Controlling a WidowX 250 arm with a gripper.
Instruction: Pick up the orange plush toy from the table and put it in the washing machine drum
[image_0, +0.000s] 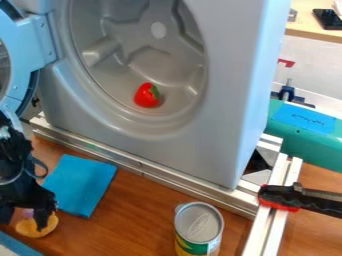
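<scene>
At the left edge, the black gripper (24, 216) hangs low over the wooden table, its two fingers spread apart. A rounded yellow-orange object (28, 228) lies on the table under it, partly covered by the right finger, and a small purple patch (27, 213) shows between the fingers. Whether a finger touches the object, I cannot tell. Right of the gripper lies a folded blue cloth (81, 185). Inside the drum of the grey toy washing machine (220, 145) sits a red pepper-like or strawberry-like toy (145, 96) with a green part.
The machine's round door (39, 42) stands open at upper left. A metal rail (157, 172) runs along its base. A can (199, 225) stands at the front, with a black and red clamp (284, 197) to its right. A teal container (304, 142) is at far right.
</scene>
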